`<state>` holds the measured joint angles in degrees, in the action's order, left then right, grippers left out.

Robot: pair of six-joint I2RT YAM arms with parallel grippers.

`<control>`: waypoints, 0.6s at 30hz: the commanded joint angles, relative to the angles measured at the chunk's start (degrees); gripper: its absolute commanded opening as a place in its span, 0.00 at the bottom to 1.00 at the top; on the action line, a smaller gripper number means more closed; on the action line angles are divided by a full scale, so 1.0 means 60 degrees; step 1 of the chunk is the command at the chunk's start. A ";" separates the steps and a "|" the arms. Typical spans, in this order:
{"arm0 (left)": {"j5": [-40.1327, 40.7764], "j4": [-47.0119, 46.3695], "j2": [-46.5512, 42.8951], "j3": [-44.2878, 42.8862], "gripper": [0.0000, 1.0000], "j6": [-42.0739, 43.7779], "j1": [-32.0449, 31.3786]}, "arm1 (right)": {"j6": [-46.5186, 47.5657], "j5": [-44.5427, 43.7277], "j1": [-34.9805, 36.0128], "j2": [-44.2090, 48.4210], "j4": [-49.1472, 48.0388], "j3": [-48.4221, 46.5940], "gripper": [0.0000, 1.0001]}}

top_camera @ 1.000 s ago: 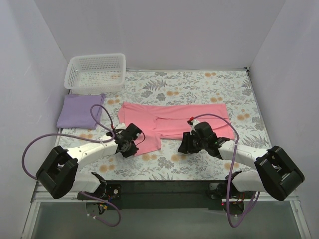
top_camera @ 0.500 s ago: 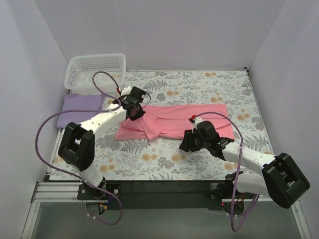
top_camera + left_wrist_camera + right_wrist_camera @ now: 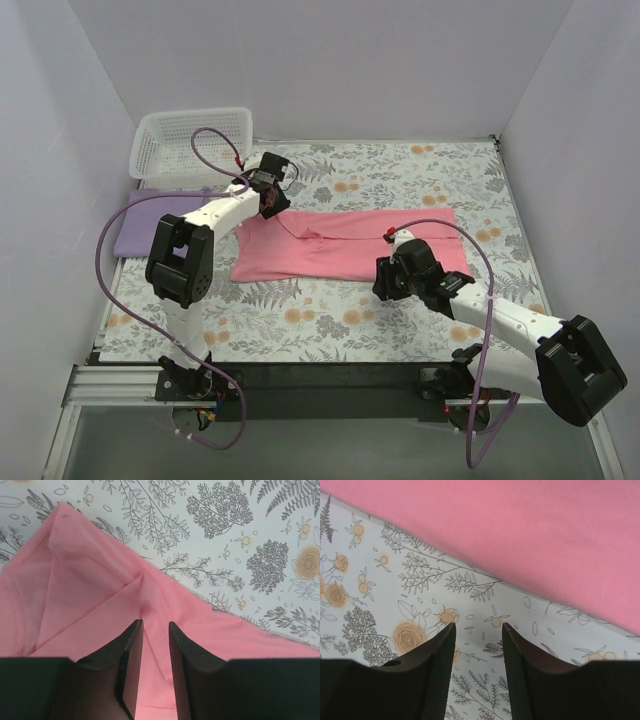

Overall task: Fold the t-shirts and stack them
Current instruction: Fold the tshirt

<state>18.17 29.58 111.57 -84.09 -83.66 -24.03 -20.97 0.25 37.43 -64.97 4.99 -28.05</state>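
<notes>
The salmon-pink t-shirt (image 3: 350, 245) lies as a long folded strip across the middle of the floral tablecloth. My left gripper (image 3: 271, 206) is at its far left corner. In the left wrist view that gripper (image 3: 155, 622) is open by a narrow gap just above the pink cloth (image 3: 90, 595), with a fold ridge running under the gap. My right gripper (image 3: 381, 288) hovers off the shirt's near edge. In the right wrist view it (image 3: 478, 625) is open over bare tablecloth, with the pink hem (image 3: 545, 530) just beyond it. The lavender t-shirt (image 3: 150, 222) lies folded at the left.
A white lattice basket (image 3: 190, 145) stands at the back left corner, just behind the lavender shirt. White walls close in the table on three sides. The left arm's purple cable (image 3: 215, 150) loops over the basket's edge.
My left gripper carried the shirt's near-left flap up and back over the shirt to its far left corner, then its jaws parted slightly. My right gripper shifted a little to the right.
</notes>
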 commanded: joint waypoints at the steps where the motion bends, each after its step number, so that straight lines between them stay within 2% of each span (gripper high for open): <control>1: 0.0150 -0.0097 -0.0560 0.0113 0.42 -0.0046 0.0167 | 0.0565 -0.1111 -0.0523 0.0061 0.0602 -0.0817 0.48; 2: 0.0164 -0.0111 -0.0882 0.0274 0.53 -0.0032 0.0182 | 0.0595 -0.1184 -0.0859 0.0134 0.0734 -0.0861 0.48; 4: 0.0092 -0.0053 -0.1905 0.0582 0.62 -0.0046 0.0167 | 0.0682 -0.1097 -0.1838 0.0295 0.0896 -0.0949 0.48; 7: 0.0033 0.0006 -0.3240 0.1723 0.62 -0.0207 0.0182 | 0.0683 -0.0308 -0.3522 0.0413 0.1116 -0.0920 0.48; 9: 0.0076 -0.0009 -0.4730 0.2879 0.62 -0.0426 0.0167 | 0.0668 0.0204 -0.4445 0.0442 0.1130 -0.0862 0.48; 10: 0.0076 -0.0009 -0.4737 0.3347 0.62 -0.0427 0.0167 | 0.0668 0.0352 -0.4451 0.0443 0.1131 -0.0862 0.48; 15: 0.0179 0.0137 -0.7105 0.5750 0.58 -0.1100 0.0328 | 0.0405 0.1390 -0.6149 0.0136 0.1043 -0.0774 0.46; 16: 0.0164 0.0181 -0.7313 0.6349 0.56 -0.1232 0.0445 | 0.0332 0.1539 -0.6818 0.0062 0.0970 -0.0745 0.46; 18: 0.0135 0.0255 -0.7869 0.6909 0.53 -0.1509 0.0591 | 0.0142 0.2107 -0.7334 -0.0157 0.0736 -0.0613 0.45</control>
<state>18.04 28.82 67.26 -48.56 -88.97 -22.04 -18.13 5.50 -0.23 -63.94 10.68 -31.62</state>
